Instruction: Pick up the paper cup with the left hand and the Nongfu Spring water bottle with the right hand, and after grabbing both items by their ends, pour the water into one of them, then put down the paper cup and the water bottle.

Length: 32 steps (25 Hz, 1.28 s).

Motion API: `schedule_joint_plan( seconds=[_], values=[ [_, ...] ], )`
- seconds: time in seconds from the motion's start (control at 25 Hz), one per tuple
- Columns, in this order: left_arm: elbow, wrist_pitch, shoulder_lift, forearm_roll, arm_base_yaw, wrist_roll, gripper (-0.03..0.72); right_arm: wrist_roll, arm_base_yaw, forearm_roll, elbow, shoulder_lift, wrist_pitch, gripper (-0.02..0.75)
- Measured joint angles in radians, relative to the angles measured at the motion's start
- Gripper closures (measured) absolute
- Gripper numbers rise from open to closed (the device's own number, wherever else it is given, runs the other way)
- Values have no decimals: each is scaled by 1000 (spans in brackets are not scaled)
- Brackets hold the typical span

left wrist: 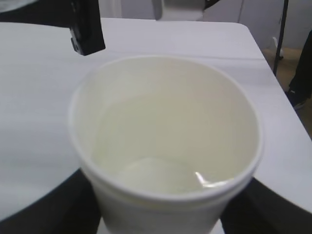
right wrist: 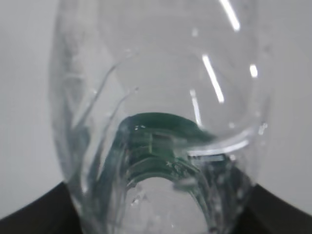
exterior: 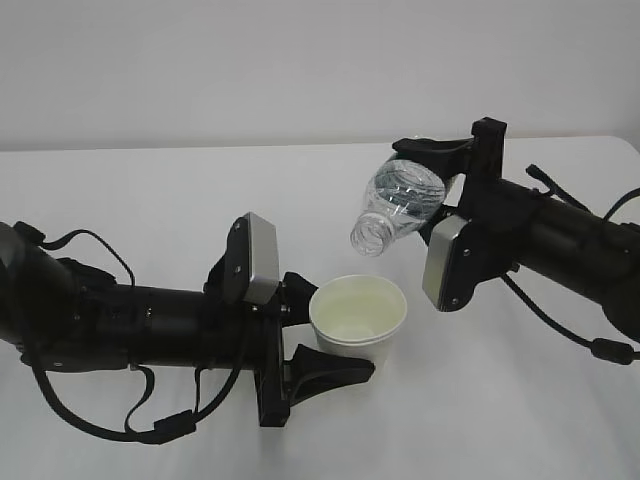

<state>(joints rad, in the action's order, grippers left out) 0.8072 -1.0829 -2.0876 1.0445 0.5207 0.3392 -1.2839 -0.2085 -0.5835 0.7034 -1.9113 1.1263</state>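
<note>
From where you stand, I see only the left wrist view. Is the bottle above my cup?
Observer: The exterior view shows the bottle tilted, mouth down-left, higher than the paper cup and slightly right of it.
Operator: Who holds it?
Observer: The right end effector grips it at its base end.
Operator: Is water running now?
Observer: No stream shows between mouth and cup.
Operator: Is water left inside?
Observer: In the right wrist view I cannot tell.

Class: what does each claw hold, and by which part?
Left claw: the paper cup, by its lower body. Right claw: the tilted water bottle, near its base end.
</note>
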Motion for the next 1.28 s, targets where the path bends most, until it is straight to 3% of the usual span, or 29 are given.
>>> schedule_joint_plan(
  seconds=[1.28],
  values=[
    [0, -25, 0, -30, 0, 0, 208, 620, -1, 136, 0, 0, 2, 282]
  ],
)
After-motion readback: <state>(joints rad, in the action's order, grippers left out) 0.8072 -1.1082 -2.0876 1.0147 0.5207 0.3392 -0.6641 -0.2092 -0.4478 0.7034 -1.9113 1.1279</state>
